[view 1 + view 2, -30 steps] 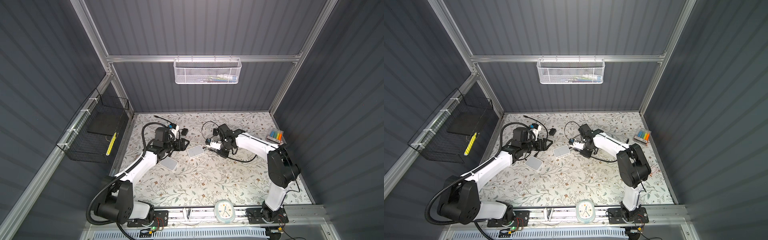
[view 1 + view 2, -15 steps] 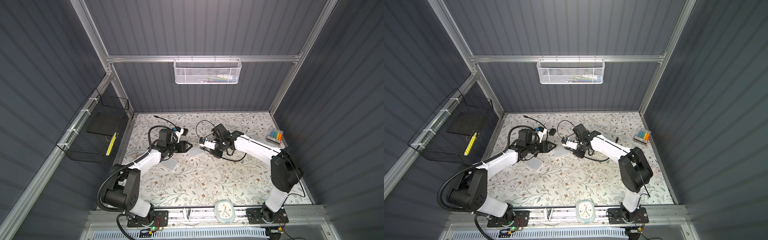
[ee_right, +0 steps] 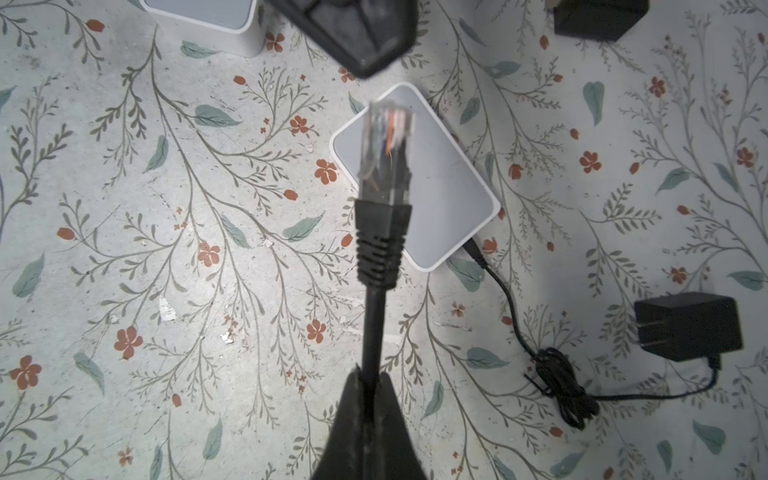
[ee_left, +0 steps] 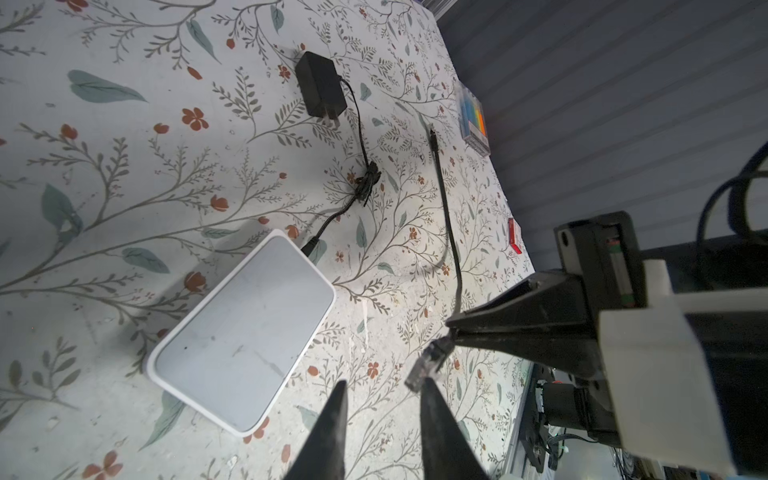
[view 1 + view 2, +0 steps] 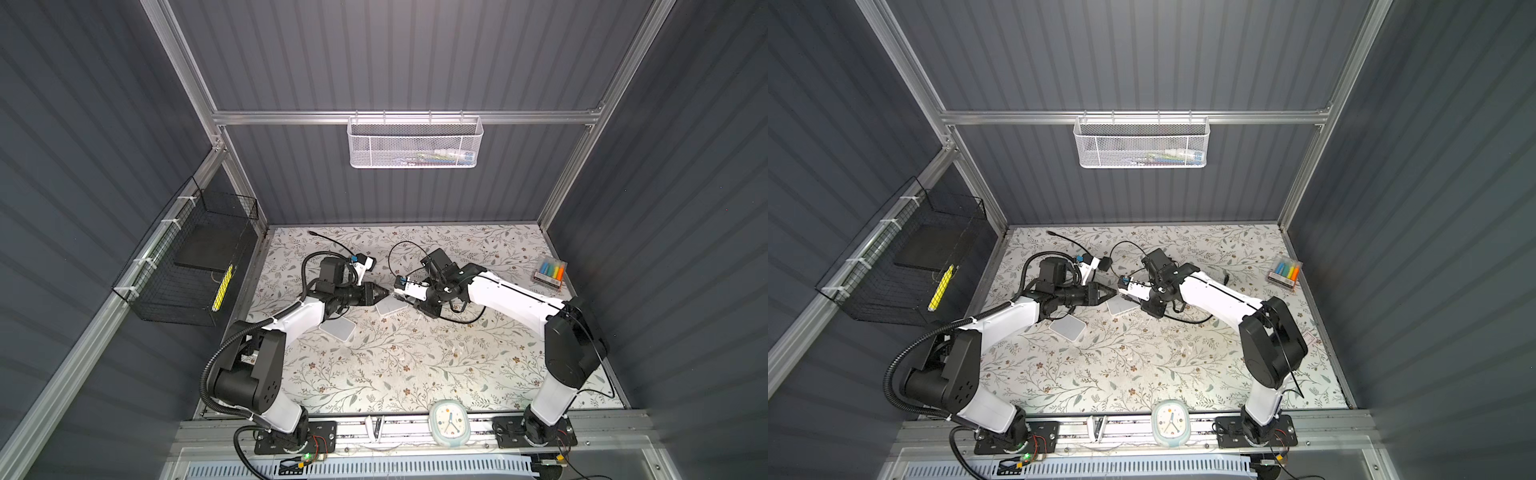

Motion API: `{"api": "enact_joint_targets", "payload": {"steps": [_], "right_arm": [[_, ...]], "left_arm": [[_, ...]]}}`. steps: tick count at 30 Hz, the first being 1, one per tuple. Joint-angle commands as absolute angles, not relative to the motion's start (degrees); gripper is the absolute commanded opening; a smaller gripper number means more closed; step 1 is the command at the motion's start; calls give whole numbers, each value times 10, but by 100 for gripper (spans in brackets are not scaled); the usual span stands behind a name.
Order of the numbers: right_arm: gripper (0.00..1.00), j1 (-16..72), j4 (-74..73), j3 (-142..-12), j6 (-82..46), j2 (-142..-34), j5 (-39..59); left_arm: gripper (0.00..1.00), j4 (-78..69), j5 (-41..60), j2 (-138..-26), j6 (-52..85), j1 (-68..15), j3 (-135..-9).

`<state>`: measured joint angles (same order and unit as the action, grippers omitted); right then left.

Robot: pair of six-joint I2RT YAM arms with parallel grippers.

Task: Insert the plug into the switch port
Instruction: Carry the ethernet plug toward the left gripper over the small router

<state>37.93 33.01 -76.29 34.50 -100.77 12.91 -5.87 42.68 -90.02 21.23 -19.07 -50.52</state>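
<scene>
The plug is a clear network connector with a black boot on a black cable. My right gripper is shut on the cable just behind the boot and holds the plug in the air. The white switch lies flat on the mat below it, with a thin power lead at one corner; its ports are hidden. In both top views the two grippers meet tip to tip over the switch. My left gripper is open with a narrow gap. The plug is close to the tip of one of its fingers.
A second white box lies beside the left arm. A black power adapter with a bundled cord lies near the switch. A crayon box sits at the right edge, a clock at the front rail.
My left gripper has swung right to meet the plug and its jaws have narrowed. My right gripper has carried the plug leftward over the switch.
</scene>
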Motion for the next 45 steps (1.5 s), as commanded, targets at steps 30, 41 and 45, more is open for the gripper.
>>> {"api": "enact_joint_targets", "payload": {"steps": [30,41,45], "right_arm": [[2,389,350,-790,347,-1011,166],[1,390,352,-793,345,-1010,167],[1,391,354,-795,348,-1007,166]], "left_arm": [[17,-79,523,-919,200,-198,-520],[25,-78,536,-931,192,-199,-521],[33,-76,535,-935,188,-200,-520]]}}
